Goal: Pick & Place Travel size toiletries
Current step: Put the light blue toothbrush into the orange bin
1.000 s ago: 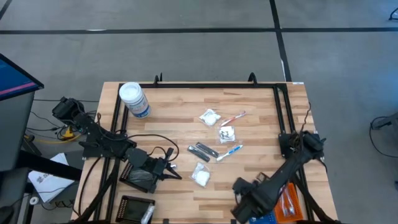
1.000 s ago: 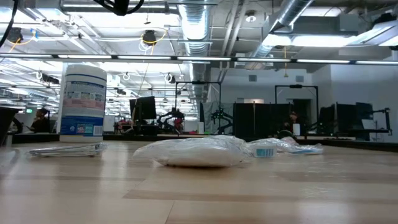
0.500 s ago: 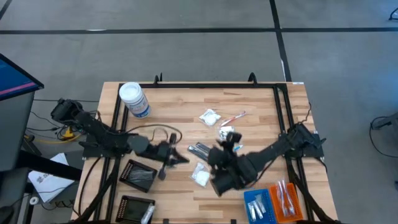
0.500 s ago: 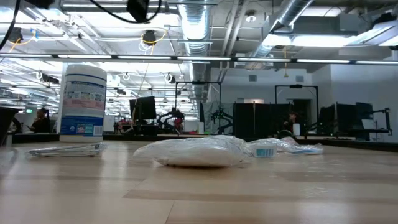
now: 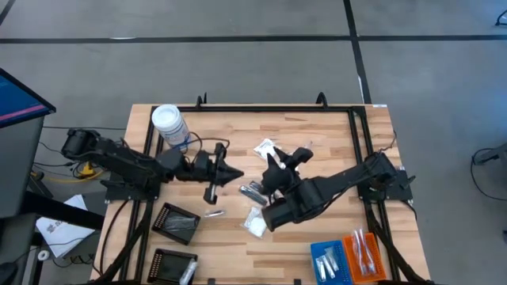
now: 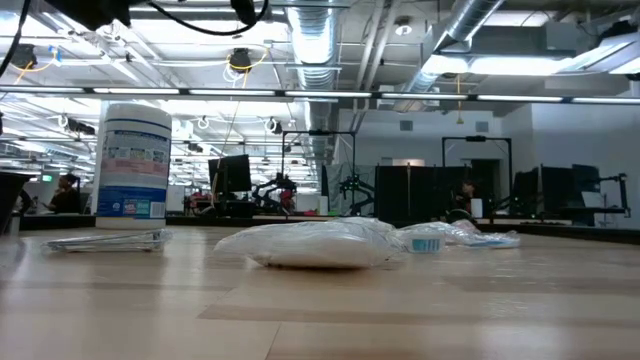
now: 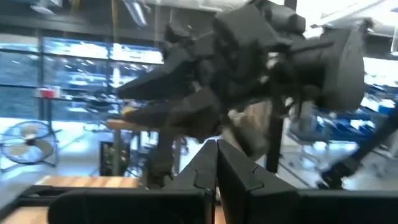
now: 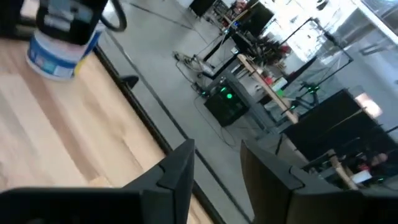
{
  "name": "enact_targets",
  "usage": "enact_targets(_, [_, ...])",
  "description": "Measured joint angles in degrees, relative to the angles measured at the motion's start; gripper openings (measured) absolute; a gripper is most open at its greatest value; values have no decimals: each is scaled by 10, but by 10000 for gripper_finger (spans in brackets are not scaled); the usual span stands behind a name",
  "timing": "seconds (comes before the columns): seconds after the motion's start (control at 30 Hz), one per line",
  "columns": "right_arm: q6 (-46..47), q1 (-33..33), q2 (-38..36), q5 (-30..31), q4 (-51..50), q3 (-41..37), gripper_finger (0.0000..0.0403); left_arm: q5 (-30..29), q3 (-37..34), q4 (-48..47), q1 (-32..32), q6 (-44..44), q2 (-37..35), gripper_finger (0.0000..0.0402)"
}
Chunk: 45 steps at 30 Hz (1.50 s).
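Fingers of my left arm pressed shut, empty, raised mid-bench nr the jar. Right fingers slightly apart, holding nothing, above the toiletries, which lie loose on the bench w/ one sachet nearest low cam.

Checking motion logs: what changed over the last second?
Both arms swung from the table's near edge in over the middle: left end effector shut, right end effector open above the toiletries. A small silvery piece now lies beside the black tray. White-lidded round jar unmoved.
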Motion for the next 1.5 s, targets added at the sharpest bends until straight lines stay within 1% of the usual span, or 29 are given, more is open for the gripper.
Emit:
enact_targets(0.1, [24, -2, 2, 38, -3, -40, 123, 0, 0, 3, 1, 0, 1, 1])
enact_targets(0.17, [44, -9, 2, 49, -2, -44, 123, -3, 0, -1, 1, 0, 1, 1])
enact_targets(0.33, [48, -24, 2, 48, -1, -53, 124, -1, 0, -4, 0, 0, 1, 1])
enact_targets(0.4, [47, -26, 4, 37, -1, -71, 125, 0, 0, -5, -3, 0, 1, 1])
enact_targets(0.53, [39, -42, 5, -14, -1, -94, 125, 3, 0, -7, -3, 0, 1, 1])
enact_targets(0.63, [36, -58, 5, -19, -1, -117, 125, 9, 0, -7, -3, 0, 1, 1])
enact_targets(0.77, [70, -72, -2, 22, -1, -159, 125, 10, 0, -7, -2, 0, 1, 1])
enact_targets(0.83, [80, -81, -9, 32, -2, -185, 125, 9, 0, -7, -2, 0, 1, 1])
enact_targets(1.1, [133, -124, -33, 28, -1, -259, 125, 9, 0, -7, 1, 9, 1, 1])
enact_targets(1.23, [179, -139, -48, 20, -1, -289, 125, 9, 0, -8, 1, 11, 1, 1])
enact_targets(1.33, [201, -148, -68, 16, -1, -319, 125, 9, 0, -8, 1, 11, 1, 1])
enact_targets(1.5, [267, -150, -119, 11, -1, -377, 125, 8, 0, -9, 1, 11, 1, 1])
